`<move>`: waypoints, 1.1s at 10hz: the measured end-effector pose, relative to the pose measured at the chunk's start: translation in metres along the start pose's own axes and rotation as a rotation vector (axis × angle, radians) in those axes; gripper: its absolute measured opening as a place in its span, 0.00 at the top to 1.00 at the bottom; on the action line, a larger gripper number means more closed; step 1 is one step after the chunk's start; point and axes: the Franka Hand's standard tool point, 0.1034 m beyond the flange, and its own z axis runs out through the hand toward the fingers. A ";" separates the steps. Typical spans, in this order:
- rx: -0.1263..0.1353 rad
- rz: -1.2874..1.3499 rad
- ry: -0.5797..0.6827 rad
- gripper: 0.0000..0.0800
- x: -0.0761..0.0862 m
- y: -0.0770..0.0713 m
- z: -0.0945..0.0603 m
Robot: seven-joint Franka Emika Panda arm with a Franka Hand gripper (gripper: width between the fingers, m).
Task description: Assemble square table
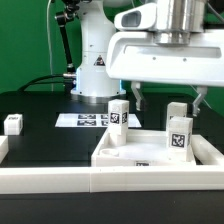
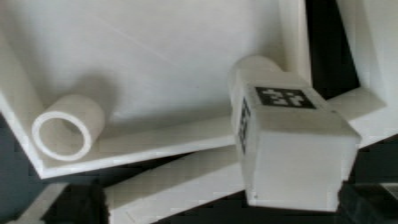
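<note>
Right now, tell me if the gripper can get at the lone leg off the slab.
Probably yes. The leg lies alone on the table with nothing over it, and the gripper hangs open above the slab.

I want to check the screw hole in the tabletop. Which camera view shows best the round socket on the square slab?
The wrist view shows it best: the round socket appears large, with its open hollow visible, standing on the square slab near a corner. In the exterior view, the socket is visible but small, inside the slab near its front-left corner.
</note>
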 end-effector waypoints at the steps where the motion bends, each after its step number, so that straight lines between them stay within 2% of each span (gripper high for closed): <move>1: -0.003 0.011 -0.014 0.19 0.000 -0.002 -0.002; 5: -0.004 0.008 -0.009 0.19 0.000 -0.001 0.000; 6: -0.001 -0.086 -0.005 0.19 -0.003 0.007 0.000; 7: 0.005 -0.153 0.001 0.19 -0.007 0.022 -0.002; 9: 0.014 -0.247 0.017 0.19 -0.010 0.072 -0.004; 11: 0.014 -0.215 0.017 0.19 -0.002 0.074 -0.006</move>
